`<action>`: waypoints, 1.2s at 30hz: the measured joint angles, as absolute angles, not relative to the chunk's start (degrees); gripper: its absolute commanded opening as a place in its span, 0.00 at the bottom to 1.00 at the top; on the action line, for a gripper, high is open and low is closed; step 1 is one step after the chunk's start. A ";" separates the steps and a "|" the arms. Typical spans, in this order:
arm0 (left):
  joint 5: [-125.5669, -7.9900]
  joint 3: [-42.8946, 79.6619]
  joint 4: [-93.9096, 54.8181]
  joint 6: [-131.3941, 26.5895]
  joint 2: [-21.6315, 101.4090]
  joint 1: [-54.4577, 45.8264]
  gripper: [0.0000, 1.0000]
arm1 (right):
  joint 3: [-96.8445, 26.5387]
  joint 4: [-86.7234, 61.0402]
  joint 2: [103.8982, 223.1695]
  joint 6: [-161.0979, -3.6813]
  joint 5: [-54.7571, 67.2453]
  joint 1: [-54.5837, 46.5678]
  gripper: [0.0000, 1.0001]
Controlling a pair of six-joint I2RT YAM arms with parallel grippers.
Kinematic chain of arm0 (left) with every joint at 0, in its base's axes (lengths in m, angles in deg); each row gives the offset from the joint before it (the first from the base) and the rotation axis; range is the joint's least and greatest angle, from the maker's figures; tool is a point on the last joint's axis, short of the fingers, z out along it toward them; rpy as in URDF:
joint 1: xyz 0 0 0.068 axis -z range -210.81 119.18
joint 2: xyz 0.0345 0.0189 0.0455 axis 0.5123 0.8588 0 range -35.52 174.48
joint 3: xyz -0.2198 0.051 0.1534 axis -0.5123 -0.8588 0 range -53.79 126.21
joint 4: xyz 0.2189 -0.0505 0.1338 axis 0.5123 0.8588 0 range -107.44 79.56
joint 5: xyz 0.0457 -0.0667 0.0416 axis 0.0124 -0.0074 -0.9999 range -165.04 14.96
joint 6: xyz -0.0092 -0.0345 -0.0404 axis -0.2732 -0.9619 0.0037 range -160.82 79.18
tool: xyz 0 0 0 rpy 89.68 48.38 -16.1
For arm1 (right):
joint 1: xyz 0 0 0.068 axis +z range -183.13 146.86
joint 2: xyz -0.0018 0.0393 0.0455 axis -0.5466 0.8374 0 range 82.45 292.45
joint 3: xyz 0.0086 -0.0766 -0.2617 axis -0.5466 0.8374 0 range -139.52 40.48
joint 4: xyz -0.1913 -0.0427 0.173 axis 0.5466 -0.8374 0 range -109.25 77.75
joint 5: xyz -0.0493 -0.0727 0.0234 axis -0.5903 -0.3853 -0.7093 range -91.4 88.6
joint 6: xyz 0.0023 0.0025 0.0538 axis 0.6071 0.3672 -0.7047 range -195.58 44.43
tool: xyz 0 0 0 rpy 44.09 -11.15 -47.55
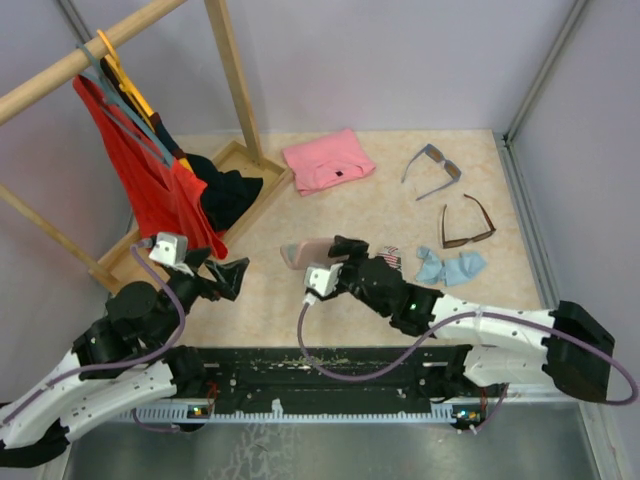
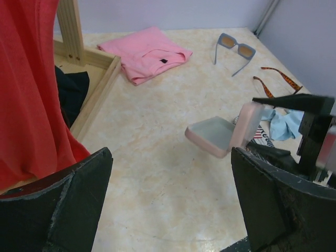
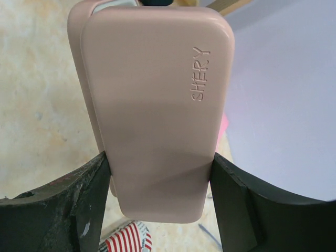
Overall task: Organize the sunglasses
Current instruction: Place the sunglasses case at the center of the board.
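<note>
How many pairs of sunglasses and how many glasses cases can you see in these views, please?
Sunglasses: 2, a grey-blue pair and a brown pair
Cases: 2, a pink case and a flag-patterned case
Total: 4

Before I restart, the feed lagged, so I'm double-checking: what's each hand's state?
Left hand: open, holding nothing.
Right hand: closed on the pink case.

Right claw (image 3: 160, 181) clamps pink case (image 3: 152, 105) — embossed "SHERY".
</note>
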State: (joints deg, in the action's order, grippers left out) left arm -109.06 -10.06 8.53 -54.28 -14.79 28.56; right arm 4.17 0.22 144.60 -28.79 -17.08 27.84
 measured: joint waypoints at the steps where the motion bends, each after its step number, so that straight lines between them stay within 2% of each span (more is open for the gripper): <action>1: -109.54 -10.30 8.69 -54.41 -14.55 28.56 0.98 | 5.81 2.23 145.91 -26.39 -18.26 29.06 0.00; 8: -111.55 -10.59 10.06 -55.02 -13.34 28.56 0.98 | 13.41 15.83 155.49 -11.02 -25.43 34.98 0.00; 16: -112.32 -10.61 12.49 -56.75 -13.34 28.56 0.98 | 14.22 34.93 165.15 1.46 -31.00 38.28 0.00; 27: -113.52 -10.63 14.81 -57.99 -12.95 28.56 0.98 | 14.24 43.92 175.86 5.83 -33.52 39.46 0.00; 36: -113.52 -10.63 15.05 -58.01 -12.58 28.56 0.99 | 14.22 49.38 184.58 4.15 -34.98 40.49 0.08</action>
State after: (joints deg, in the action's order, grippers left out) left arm -113.52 -10.63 15.05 -58.01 -12.58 28.56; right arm 14.22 49.38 184.58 4.15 -34.98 40.49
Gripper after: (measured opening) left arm 0.984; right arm 0.681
